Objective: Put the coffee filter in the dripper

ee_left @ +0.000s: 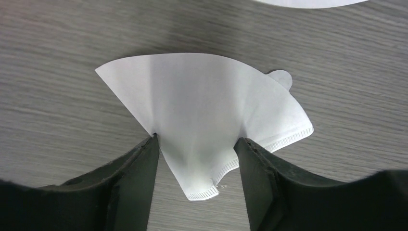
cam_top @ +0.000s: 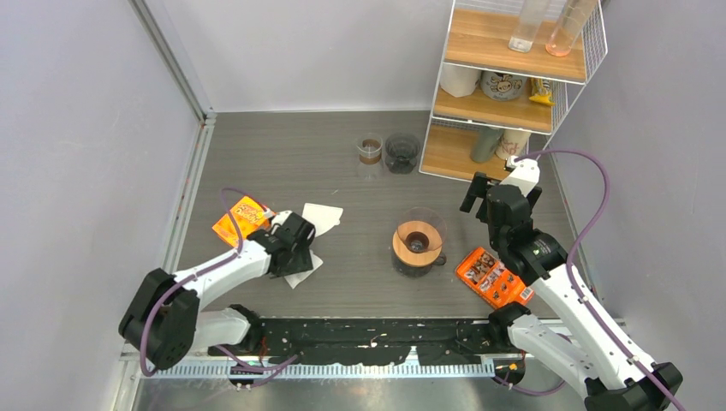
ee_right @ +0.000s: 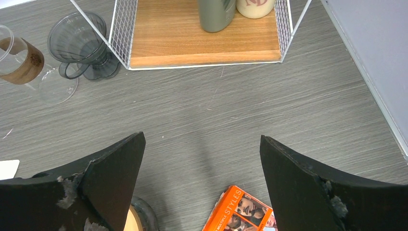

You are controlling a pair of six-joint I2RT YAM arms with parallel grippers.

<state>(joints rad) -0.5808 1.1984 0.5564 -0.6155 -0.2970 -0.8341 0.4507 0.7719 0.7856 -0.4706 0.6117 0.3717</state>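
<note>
A white cone-shaped coffee filter [ee_left: 207,106] lies flat on the grey table, also seen in the top view [cam_top: 301,271]. My left gripper [ee_left: 197,144] is open and low over it, one finger on each side of the filter's narrow end; the left fingertip [ee_left: 153,142] touches the filter's edge. A glass dripper with a wooden collar [cam_top: 418,242] stands at the table's middle, to the right of the filter. My right gripper [cam_top: 501,193] is open and empty above the table, between that dripper and the rack.
A second white filter [cam_top: 324,217] lies just beyond the first. A dark smoked dripper [cam_top: 401,152] and a small glass cup [cam_top: 370,150] stand at the back. Orange packets lie at the left [cam_top: 242,219] and right [cam_top: 492,276]. A wire-and-wood rack [cam_top: 505,94] stands back right.
</note>
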